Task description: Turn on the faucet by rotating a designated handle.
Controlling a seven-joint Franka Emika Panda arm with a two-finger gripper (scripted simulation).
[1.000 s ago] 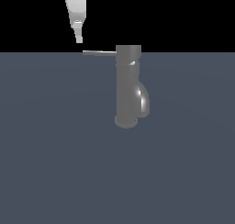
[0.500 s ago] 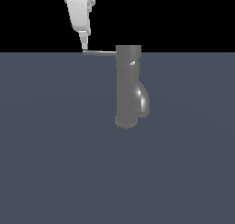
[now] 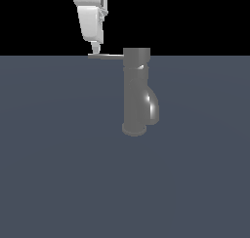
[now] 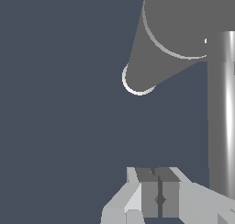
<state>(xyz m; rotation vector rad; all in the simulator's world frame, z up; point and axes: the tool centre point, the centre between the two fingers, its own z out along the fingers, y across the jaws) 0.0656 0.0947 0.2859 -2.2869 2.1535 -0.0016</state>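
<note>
Beside the fingers, to their right in the wrist view: the free end of the handle [image 3: 106, 56], a thin flat bar running level from the faucet [image 3: 136, 93] cap. Fingertip down beside the bar, a gap still between them. Fingers [image 4: 149, 198] pressed together in the wrist view, nothing between them. Off to the exterior view's right of the hand, the faucet body upright on the dark blue-grey surface [image 3: 58, 173], shiny spout bulging from the side away from the hand.
</note>
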